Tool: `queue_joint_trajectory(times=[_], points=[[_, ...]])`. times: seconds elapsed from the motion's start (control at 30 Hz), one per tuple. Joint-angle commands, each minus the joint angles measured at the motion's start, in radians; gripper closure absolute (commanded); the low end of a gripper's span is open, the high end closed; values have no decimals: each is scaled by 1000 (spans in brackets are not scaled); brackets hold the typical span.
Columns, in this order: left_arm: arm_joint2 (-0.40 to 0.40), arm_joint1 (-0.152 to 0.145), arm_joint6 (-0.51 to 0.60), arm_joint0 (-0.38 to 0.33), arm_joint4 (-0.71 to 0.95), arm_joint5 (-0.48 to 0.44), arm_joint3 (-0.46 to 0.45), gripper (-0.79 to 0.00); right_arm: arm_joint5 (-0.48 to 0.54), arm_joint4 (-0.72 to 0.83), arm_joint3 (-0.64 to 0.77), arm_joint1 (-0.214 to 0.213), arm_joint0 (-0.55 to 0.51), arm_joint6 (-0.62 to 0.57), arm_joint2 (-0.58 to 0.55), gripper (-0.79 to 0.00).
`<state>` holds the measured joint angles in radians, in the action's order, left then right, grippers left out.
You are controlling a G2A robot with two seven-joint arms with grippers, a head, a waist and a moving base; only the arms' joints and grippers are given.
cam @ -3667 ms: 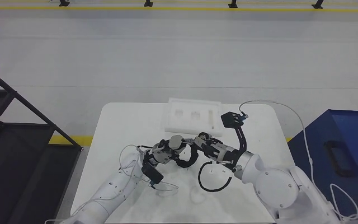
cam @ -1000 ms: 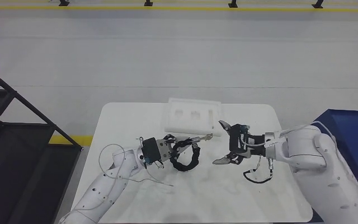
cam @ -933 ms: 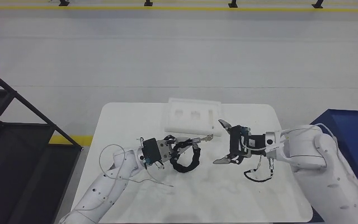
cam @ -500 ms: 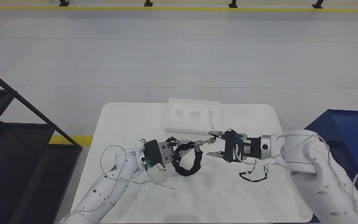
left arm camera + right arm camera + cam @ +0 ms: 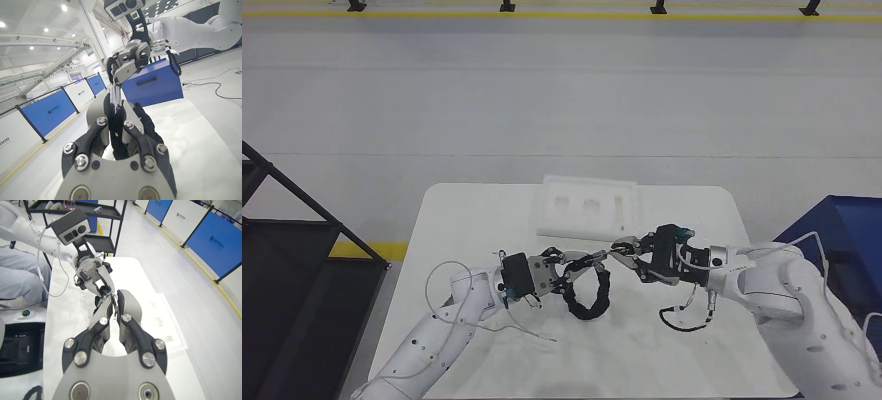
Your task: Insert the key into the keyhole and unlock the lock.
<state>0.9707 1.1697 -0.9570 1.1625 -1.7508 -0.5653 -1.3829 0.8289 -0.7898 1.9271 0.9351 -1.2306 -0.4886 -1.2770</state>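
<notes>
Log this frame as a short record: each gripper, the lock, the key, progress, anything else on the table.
Left gripper: shut on the lock
Right gripper: shut on the key, facing the other gripper
Lock: black cable loop drooping below, metal end toward the key
Key: tip in the lock's metal end; depth cannot be told
Progress: turning stage; no sign of unlocking
Other: white foam tray at the table's far edge
</notes>
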Motion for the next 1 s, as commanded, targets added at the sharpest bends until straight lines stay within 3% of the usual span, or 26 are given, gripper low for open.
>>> queue_joint_trajectory(times=[0.0, 0.47, 0.97], points=[[-3, 0, -3, -1, -2, 4, 1, 0, -47, 45, 3, -2, -9, -44, -1, 0], [-27, 0, -33, -17, -45, 48, 16, 0, -368, 395, 43, -12, -82, -270, -26, 0], [-55, 0, -38, -35, -90, 78, 58, 0, -429, 413, 33, -16, -94, -311, -42, 0]])
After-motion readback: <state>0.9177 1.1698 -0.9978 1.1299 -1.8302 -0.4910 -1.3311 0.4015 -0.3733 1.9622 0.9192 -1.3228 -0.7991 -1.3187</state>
